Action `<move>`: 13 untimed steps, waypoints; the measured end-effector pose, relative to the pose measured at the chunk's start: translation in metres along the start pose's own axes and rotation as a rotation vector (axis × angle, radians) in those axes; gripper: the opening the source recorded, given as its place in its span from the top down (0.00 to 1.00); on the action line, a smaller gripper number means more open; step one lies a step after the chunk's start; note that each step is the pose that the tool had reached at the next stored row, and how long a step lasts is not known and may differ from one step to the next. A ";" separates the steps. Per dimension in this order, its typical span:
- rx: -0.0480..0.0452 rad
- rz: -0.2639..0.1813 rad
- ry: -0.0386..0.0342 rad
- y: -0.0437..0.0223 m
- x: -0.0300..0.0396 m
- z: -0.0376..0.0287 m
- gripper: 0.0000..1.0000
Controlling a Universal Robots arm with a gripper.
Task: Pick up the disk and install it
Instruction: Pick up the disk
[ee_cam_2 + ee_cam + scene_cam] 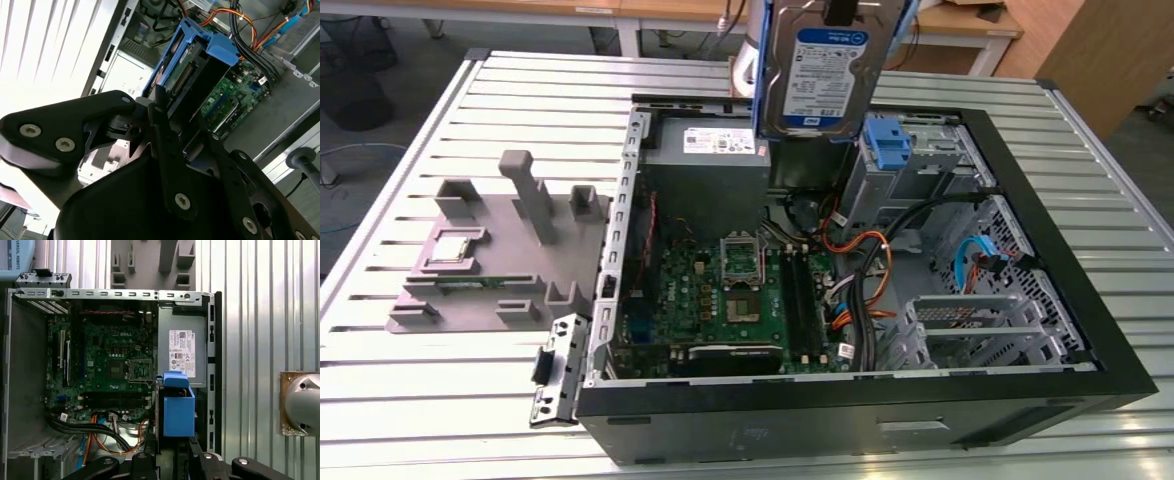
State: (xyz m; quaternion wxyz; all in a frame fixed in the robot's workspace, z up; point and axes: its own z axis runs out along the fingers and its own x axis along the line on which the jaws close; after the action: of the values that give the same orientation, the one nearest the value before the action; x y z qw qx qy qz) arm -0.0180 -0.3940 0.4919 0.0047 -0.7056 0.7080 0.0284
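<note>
The disk [817, 75] hangs upright in the air above the back of the open computer case [1067, 300], its white-and-blue label facing the exterior camera. Blue rails run along its edges. My gripper [841, 10] is shut on its upper end. In the second wrist view my gripper [185, 125] clamps the disk [192, 65] from both sides, and the connector end points up toward the camera. The first wrist view has the disk [178, 407] end-on between the tips of my gripper [171, 442], over the power-supply box [182, 352].
Inside the case are the green motherboard [734, 290], the grey power-supply box [707, 160], a bare blue bracket [887, 140] in the drive bay, and orange and black cables [867, 260]. A grey fixture [494, 250] stands on the slatted table [400, 400] at the exterior view's left.
</note>
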 end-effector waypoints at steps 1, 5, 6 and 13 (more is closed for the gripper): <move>-0.0001 0.000 0.0001 0.0000 0.0028 -0.0001 0.65; -0.0001 0.000 0.0001 -0.0001 0.0147 -0.0003 0.65; -0.0001 0.000 0.0002 -0.0001 0.0178 -0.0004 0.65; 0.0000 0.000 0.0001 -0.0003 0.0398 -0.0008 0.65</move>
State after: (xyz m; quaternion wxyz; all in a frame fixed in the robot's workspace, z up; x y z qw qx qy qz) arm -0.0179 -0.4337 0.4908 0.0047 -0.7056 0.7080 0.0284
